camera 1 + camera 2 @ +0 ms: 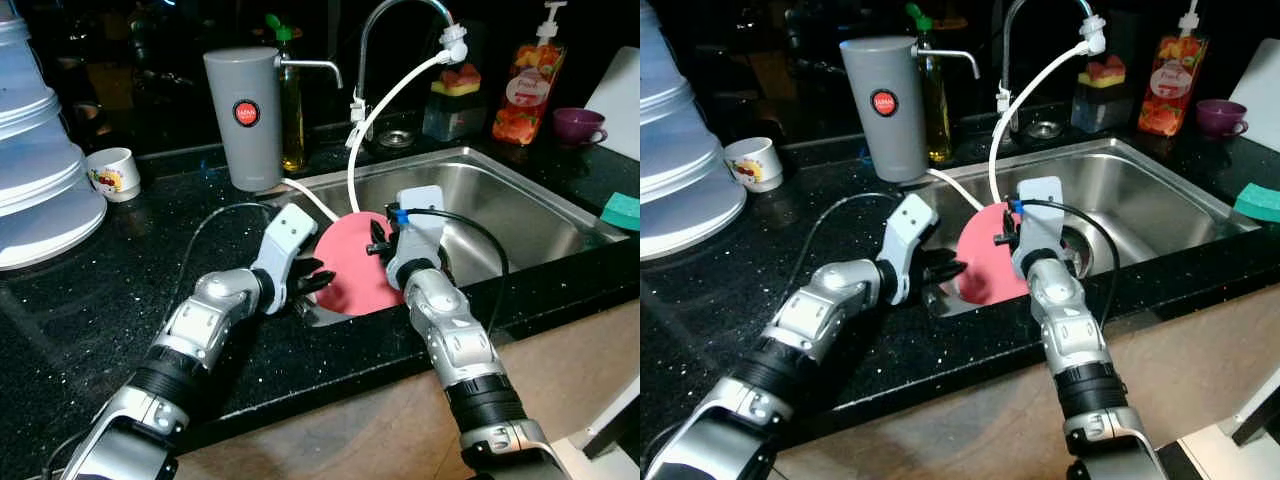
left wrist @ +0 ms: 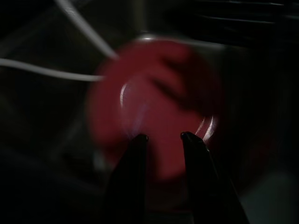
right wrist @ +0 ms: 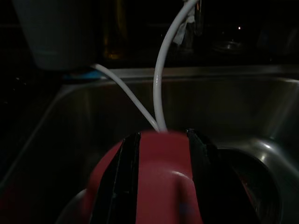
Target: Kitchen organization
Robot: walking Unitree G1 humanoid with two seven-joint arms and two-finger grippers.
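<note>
Right pincer is open at the round pink plastic plate, tilted over the steel sink edge; left pincer, slightly spread, faces its near rim.

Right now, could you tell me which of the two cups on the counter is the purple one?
The purple cup stands at the far right behind the sink, beside the soap bottle. The other cup, white with a printed picture, sits far left on the counter.

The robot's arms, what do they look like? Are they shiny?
Yes. Both arms are shiny silver segments with black ribbed bands near the elbows. Each wrist has a white block, and a thin black cable loops off each arm. The left claw and right claw have long black fingers.
</note>
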